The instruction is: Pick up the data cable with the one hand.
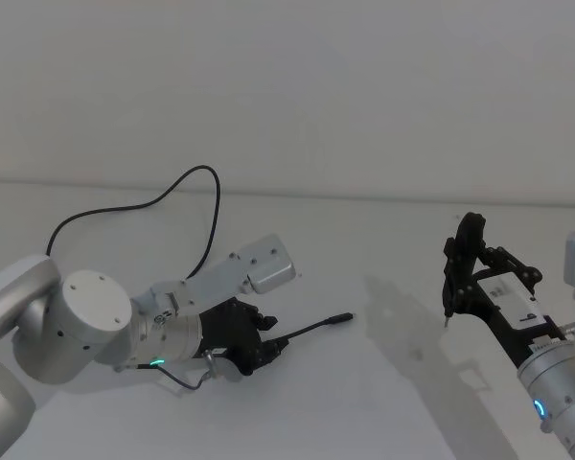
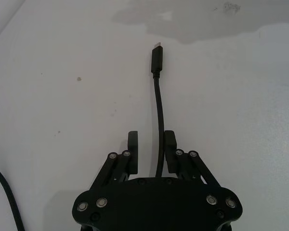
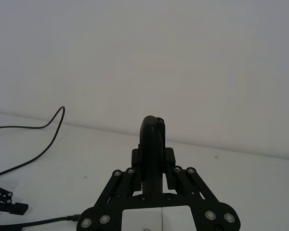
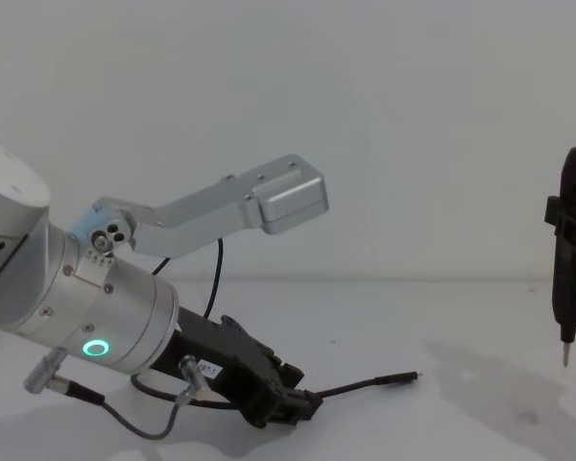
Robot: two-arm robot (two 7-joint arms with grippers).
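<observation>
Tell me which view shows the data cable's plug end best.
Left wrist view: the data cable runs straight out between the left gripper's open fingers to its plug. Head and chest views show the plug past that gripper; right wrist view catches it far off.

Reference = left pincer [image 1: 273, 347], down at the bench [image 1: 383, 402], left side. Data cable [image 1: 311, 330] runs between its fingers [image 2: 170, 144]. Plug end lies on the bench just past it, to the right. Rest of the cable loops away behind the left arm toward the back. Right pincer [image 1: 463, 273] is well off to the right, above the bench, with the pen-like tool [image 4: 574, 259] between its fingers.
</observation>
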